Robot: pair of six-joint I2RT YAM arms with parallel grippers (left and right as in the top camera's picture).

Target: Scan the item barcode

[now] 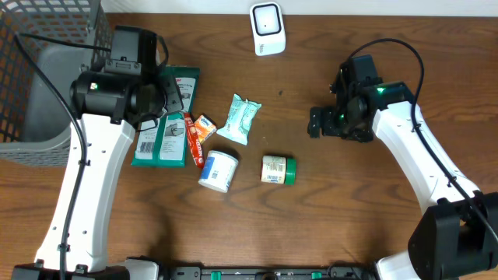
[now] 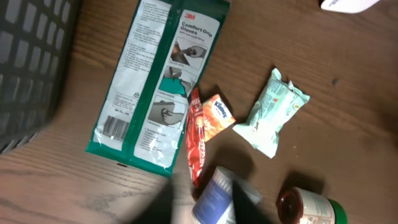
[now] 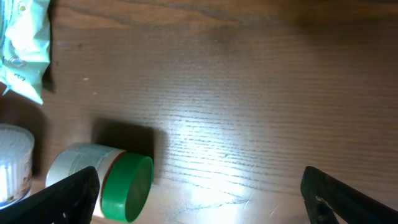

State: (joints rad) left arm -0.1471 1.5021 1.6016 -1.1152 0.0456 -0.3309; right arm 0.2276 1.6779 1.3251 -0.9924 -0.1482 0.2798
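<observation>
Six items lie on the wooden table [image 1: 350,225] left of centre, and none has been lifted. A green gloves pack [image 1: 167,117] lies flat nearest the grey basket [image 1: 47,70], with its barcode [image 2: 115,127] facing up at the lower left corner in the left wrist view. A red packet [image 1: 191,140] lies along the pack's right edge, and a small orange tissue pack [image 1: 205,127] touches the packet. A pale green wipes pack [image 1: 240,118] sits just to the right, apart from the others. Nearer the robot are a white tub [image 1: 219,169] and a bottle with a green cap [image 1: 277,169], the bottle on its side. The white barcode scanner [image 1: 267,29] stands at the far edge, well apart from every item. The left gripper [image 1: 167,97] hangs over the upper part of the gloves pack. Its jaws show only as dark, blurred shapes along the bottom of the left wrist view; they are only partly open, and grip nothing. The right gripper [image 1: 315,123] hovers over bare table right of centre, its jaws spread wide with nothing between them. In its wrist view, one of its fingers [image 3: 68,196] lies just beside the bottle's green cap [image 3: 127,186].
</observation>
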